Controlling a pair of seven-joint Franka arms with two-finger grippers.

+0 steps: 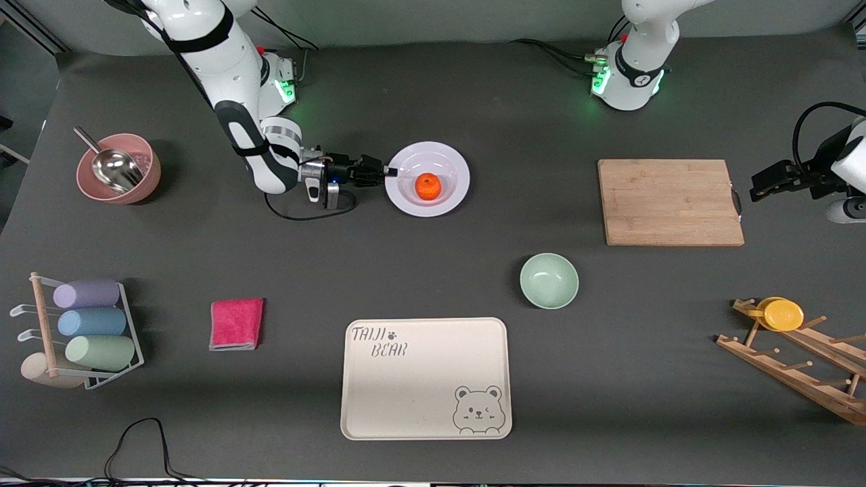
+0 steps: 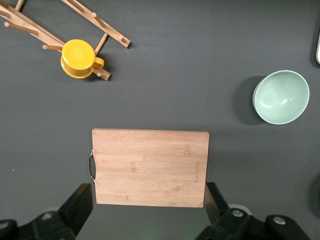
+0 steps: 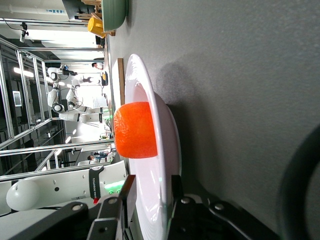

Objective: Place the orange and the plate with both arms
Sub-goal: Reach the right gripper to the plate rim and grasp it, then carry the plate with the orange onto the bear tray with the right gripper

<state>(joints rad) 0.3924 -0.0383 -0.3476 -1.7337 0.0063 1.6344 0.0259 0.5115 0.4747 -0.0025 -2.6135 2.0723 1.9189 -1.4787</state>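
The orange lies in the shallow centre of the pale plate, which rests on the table toward the right arm's end. My right gripper reaches in low and level from the right arm's end. It is closing on the plate's rim, one finger on top and one underneath. In the right wrist view the orange sits on the plate just ahead of the right gripper. My left gripper hangs open and holds nothing, in the air beside the wooden cutting board; the left gripper looks down on that board.
A mint-green bowl and a cream bear tray lie nearer the front camera. A pink cloth, a cup rack and a pink bowl with a scoop are at the right arm's end. A wooden rack holds a yellow cup.
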